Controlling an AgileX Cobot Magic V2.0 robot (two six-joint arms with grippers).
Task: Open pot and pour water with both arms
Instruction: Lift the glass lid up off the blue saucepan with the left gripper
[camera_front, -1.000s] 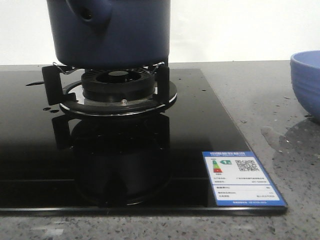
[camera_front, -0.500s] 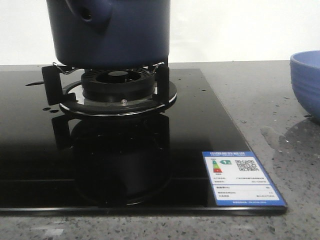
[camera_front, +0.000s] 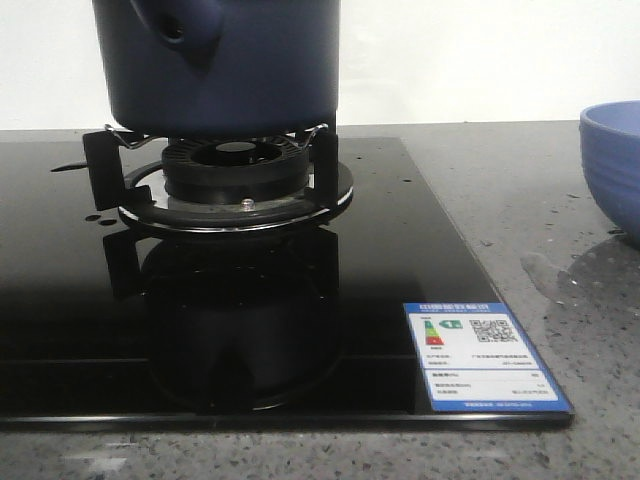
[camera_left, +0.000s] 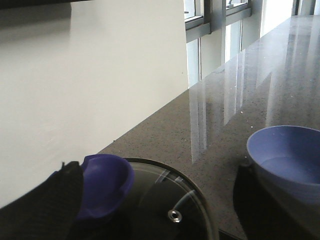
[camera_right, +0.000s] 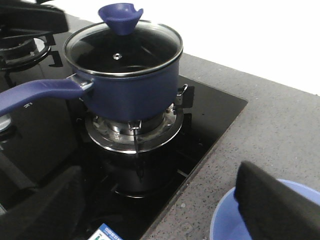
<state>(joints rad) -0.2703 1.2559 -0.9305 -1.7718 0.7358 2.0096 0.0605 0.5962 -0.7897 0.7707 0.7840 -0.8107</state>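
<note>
Navy pot (camera_right: 131, 85) lidded on burner, bowl (camera_front: 612, 165) well apart rightward, both hands (camera_right: 160, 210) released.

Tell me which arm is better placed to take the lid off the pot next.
Probably left. Its wrist view shows the glass lid and blue knob right at its tool, while the right tool sits back from the pot, nearer the bowl.

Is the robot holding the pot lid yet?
No, nothing is held. The left pincer is open short of the lid's blue knob, not closed on it. The right pincer is open and empty.
</note>
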